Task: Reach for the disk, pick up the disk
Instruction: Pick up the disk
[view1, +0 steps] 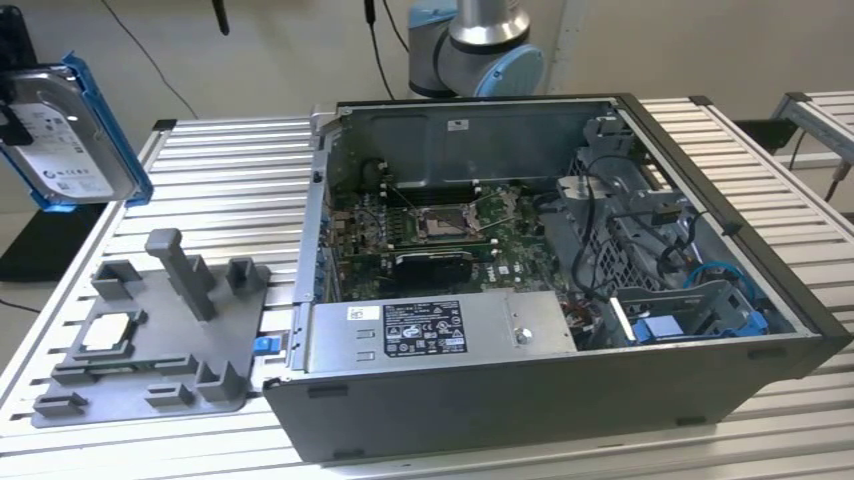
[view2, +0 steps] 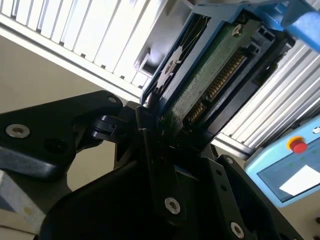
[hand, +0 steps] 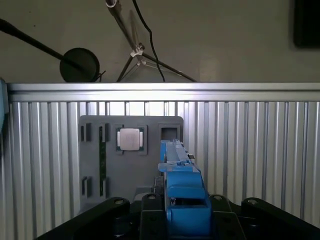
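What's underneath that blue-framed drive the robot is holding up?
In the first wrist view, the disk hangs above a grey tray carrying a silver chip; the disk covers part of the tray.

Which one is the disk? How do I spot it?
Find the big open computer case on the ribbed table. At the exterior view's far left, above the grey tray, the pincer holds the disk in the air. It is flat and silver with a white label and bright blue frame, unlike the tray's small bare chip.
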